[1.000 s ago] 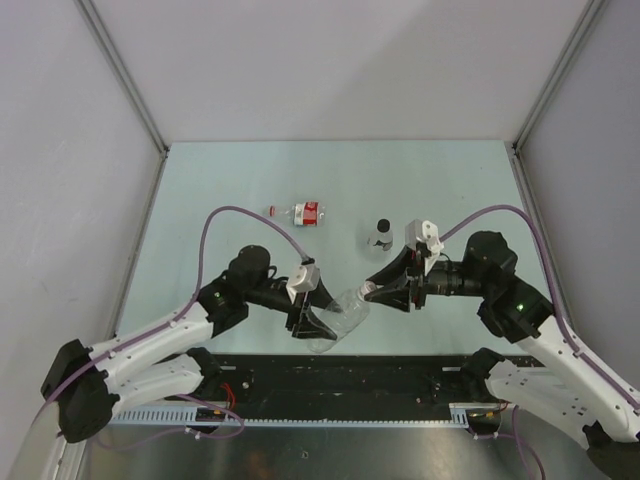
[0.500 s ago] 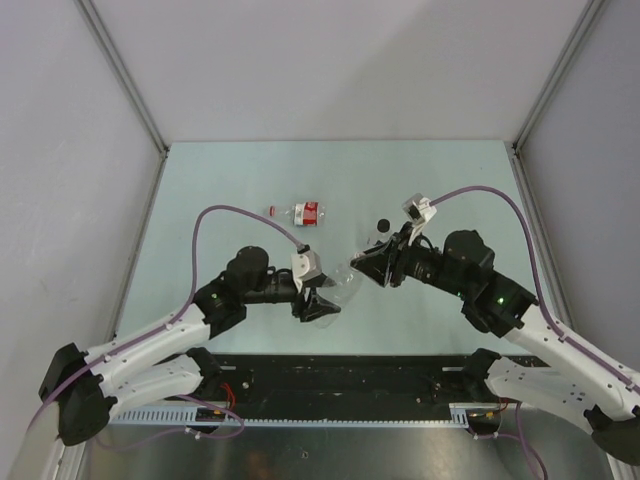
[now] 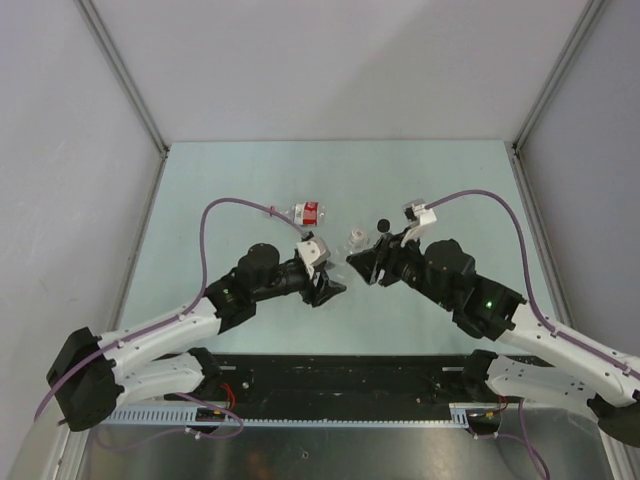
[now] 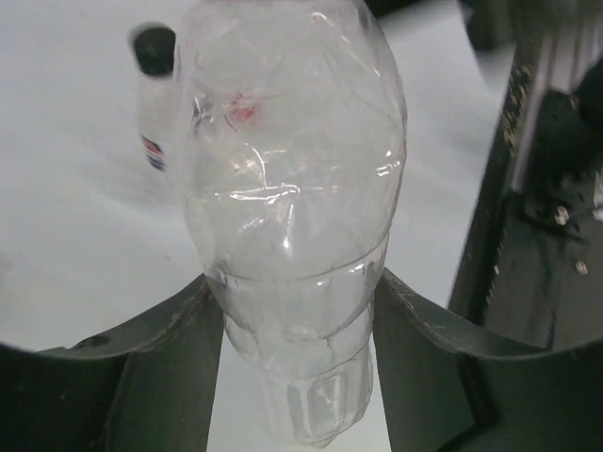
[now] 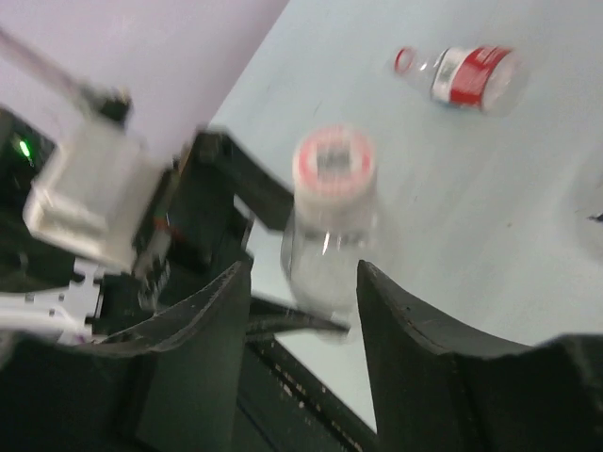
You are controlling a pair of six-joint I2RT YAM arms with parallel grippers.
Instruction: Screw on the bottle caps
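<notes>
My left gripper is shut on the lower body of a clear, label-free bottle and holds it above the table, neck pointing away toward the right arm. In the right wrist view the bottle's top end is a blurred pale round with a reddish rim. I cannot tell whether that is a cap. My right gripper is open and empty in front of that end, its fingers apart on either side of it. A black-capped bottle stands just behind. A red-labelled bottle with a red cap lies farther back.
The dark rail of the table's front edge runs below both arms. Grey walls close in the table on the left, right and back. The black-capped bottle stands close behind the held one.
My left gripper has carried the clear bottle away from the front edge toward the middle. My right gripper has moved back and to the left, staying at the bottle's neck end.
</notes>
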